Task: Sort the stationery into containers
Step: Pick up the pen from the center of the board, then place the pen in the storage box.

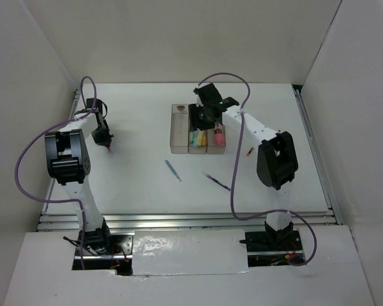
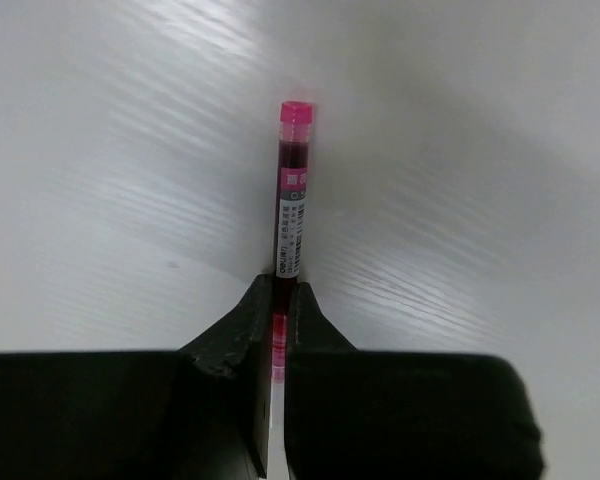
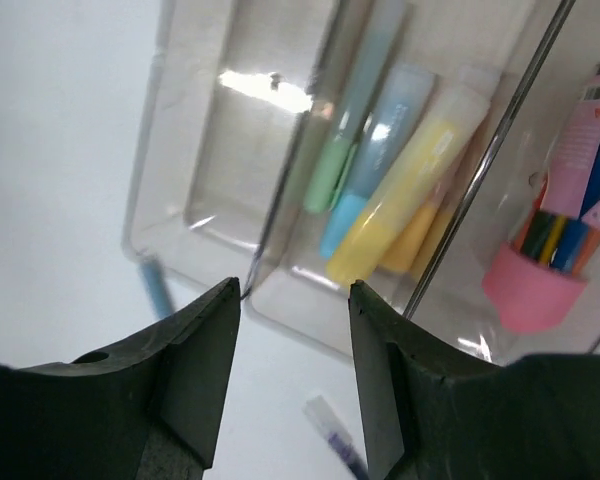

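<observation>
Holding a thin pink-red pen (image 2: 292, 200) by its lower end, the left gripper (image 2: 280, 305) has its two black fingers squeezed shut on it. The pen sits far out on the left side of the white table (image 1: 134, 185), well apart from the three clear plastic bins (image 1: 179, 127) joined side by side. I cannot tell if the pen is lifted or lies on the table.

The right gripper (image 3: 295, 300) hangs over the bins with its fingers partly open and nothing between them.

What could go wrong? The pen is thin and held only near one end, so I think it could tip or slip out on the long way to the bins. The right arm is right above the bins, so the two arms could bump if the left one comes over now. The bins are narrow, so the pen could hit a wall and fall outside.

The middle bin holds a yellow marker (image 3: 400, 210), a light blue marker (image 3: 375, 160) and a green one (image 3: 330, 170). The right bin holds a clear tube with a pink end, full of thin coloured markers. The left bin looks empty. On the table near the bins lie a thin blue pen (image 1: 173, 170), a dark purple pen (image 1: 216, 181) and a tiny red pen (image 1: 249, 152), all waiting to be put away
</observation>
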